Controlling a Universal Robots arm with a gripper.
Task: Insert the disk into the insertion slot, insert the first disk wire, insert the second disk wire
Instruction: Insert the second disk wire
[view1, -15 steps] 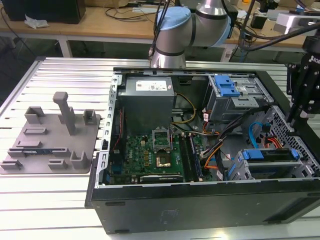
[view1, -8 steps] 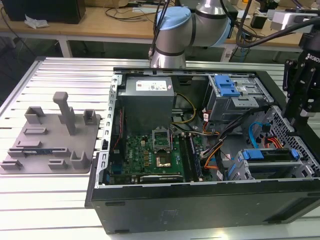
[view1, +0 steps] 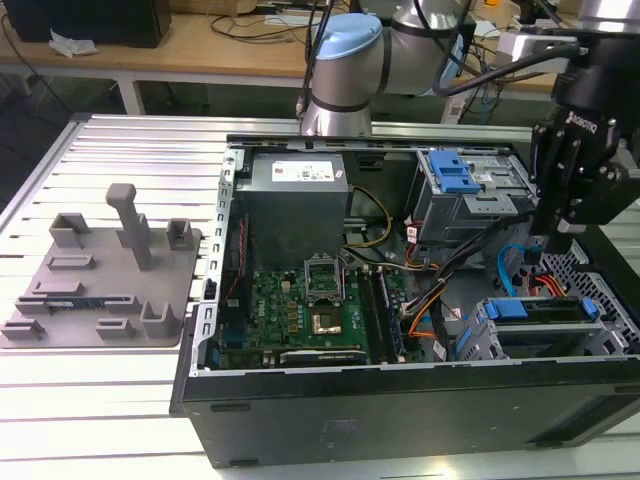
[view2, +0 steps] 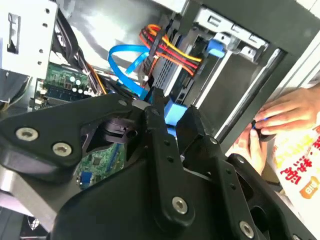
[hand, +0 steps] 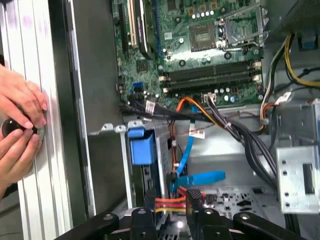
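The disk (view1: 535, 335), silver in its bright blue frame (hand: 142, 147), lies seated in the insertion slot (view1: 478, 340), a grey cage at the case's corner on the exterior view's right. My gripper (view1: 562, 240) hangs just above the disk's wire end. Its black fingers (view2: 192, 120) stand a little apart, open, with the blue frame (view2: 175, 114) showing in the gap. A flat blue wire (hand: 187, 150) runs to a black plug (hand: 172, 177) at the disk. A red, yellow and orange wire bundle (hand: 170, 202) crosses behind the fingertips (hand: 150, 200); whether they touch it is unclear.
A second grey cage with a blue latch tab (view1: 455, 175) sits behind the gripper. The motherboard (view1: 310, 310) and power supply (view1: 295, 200) fill the case. A grey fixture plate (view1: 100, 280) lies outside it. A person's hands (hand: 20, 130) hold a small black object at the ribbed table beside the case.
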